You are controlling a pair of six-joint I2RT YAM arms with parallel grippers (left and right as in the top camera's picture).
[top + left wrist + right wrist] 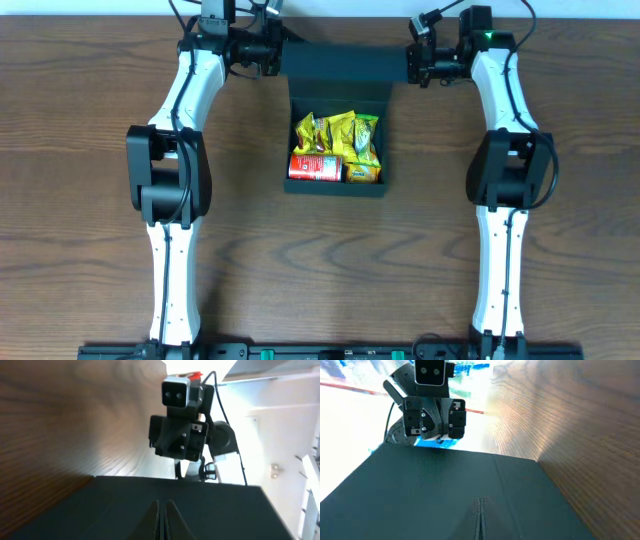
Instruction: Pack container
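Overhead: container (336,95) is set mid-table (90,250), toward the far side. Its long axis is run near-to-far, mouth upward, flap (345,62) at the far end.
Left wrist: left gripper (161,519) is pressed together, with the flap edge pinched.
Right wrist: right gripper (480,519) is likewise closed on the flap.

Wooden table (80,150), yellow snack packets (340,130), red can (315,166)

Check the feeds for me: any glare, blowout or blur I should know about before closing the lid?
Overhead: evenly lit and sharp; the container and yellow packets read clearly. Left wrist: right side blown out white, sheen on the table, left tool soft at the bottom edge. Right wrist: upper left overexposed, a glare streak on the table, lid dark with little detail.
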